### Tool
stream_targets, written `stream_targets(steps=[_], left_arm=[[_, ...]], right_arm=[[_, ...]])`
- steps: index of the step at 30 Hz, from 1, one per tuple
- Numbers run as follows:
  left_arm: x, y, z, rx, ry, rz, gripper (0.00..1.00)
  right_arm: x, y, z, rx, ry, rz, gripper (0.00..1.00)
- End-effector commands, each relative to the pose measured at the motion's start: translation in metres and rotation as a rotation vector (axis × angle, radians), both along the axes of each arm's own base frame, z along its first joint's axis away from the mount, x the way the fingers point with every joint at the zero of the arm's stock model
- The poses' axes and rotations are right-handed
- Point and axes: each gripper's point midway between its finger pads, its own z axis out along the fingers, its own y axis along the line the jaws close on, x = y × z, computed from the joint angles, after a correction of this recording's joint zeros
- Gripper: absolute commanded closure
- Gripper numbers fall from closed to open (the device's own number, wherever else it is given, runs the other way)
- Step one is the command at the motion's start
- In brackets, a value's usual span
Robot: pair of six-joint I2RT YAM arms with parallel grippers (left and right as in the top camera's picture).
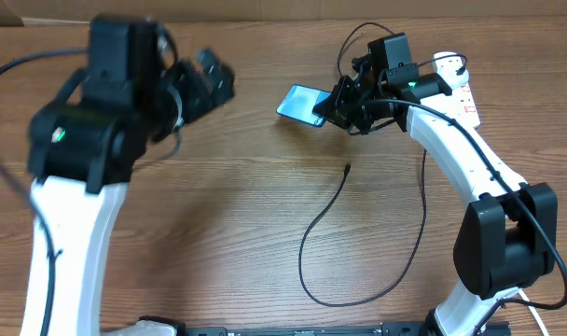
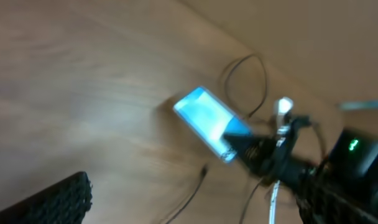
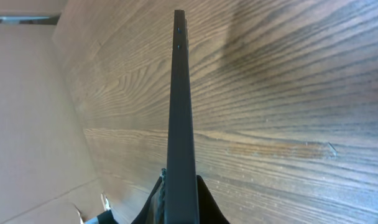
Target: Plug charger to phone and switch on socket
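The phone (image 1: 300,102), its screen glowing light blue, is held off the table at the back centre, with my right gripper (image 1: 338,105) shut on its right end. In the right wrist view the phone (image 3: 179,106) shows edge-on as a thin dark bar between the fingertips (image 3: 206,200). The charger, a thin black cable (image 1: 307,245), loops over the table with its connector tip (image 1: 347,169) lying free in front of the phone. The white socket (image 1: 459,82) lies behind my right arm, partly hidden. My left gripper (image 1: 216,78) hangs open and empty at the back left. Its blurred view shows the phone (image 2: 206,118) and cable tip (image 2: 203,169).
The right arm's white links (image 1: 461,154) run from the front right edge to the phone. The left arm (image 1: 78,177) fills the left side. A cardboard wall (image 1: 265,7) borders the table's far edge.
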Motion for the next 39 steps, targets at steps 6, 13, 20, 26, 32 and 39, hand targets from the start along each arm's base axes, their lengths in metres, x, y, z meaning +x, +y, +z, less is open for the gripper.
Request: stream_targets(steps=[6, 13, 20, 26, 32, 39], left_arm=[[-0.058, 0.022, -0.003, 0.11, 0.059, -0.026, 0.0], [-0.098, 0.03, -0.009, 0.091, -0.008, -0.031, 0.0], [-0.104, 0.026, -0.032, 0.002, -0.168, -0.011, 0.0], [-0.072, 0.019, -0.081, -0.237, -0.097, 0.217, 0.0], [-0.033, -0.023, -0.138, -0.524, 0.095, 0.271, 0.0], [0.025, -0.087, -0.116, -0.73, -0.033, -0.087, 0.04]], right_arm=[[0.0, 0.009, 0.013, 0.042, -0.031, 0.033, 0.96], [0.001, 0.01, 0.014, 0.044, -0.036, 0.034, 0.96], [-0.001, 0.014, 0.017, 0.062, -0.036, 0.047, 0.96], [-0.003, 0.027, 0.032, 0.159, -0.054, 0.101, 0.96], [-0.011, 0.043, 0.054, 0.296, -0.053, 0.175, 0.96], [-0.011, 0.048, 0.063, 0.367, 0.033, 0.122, 0.96]])
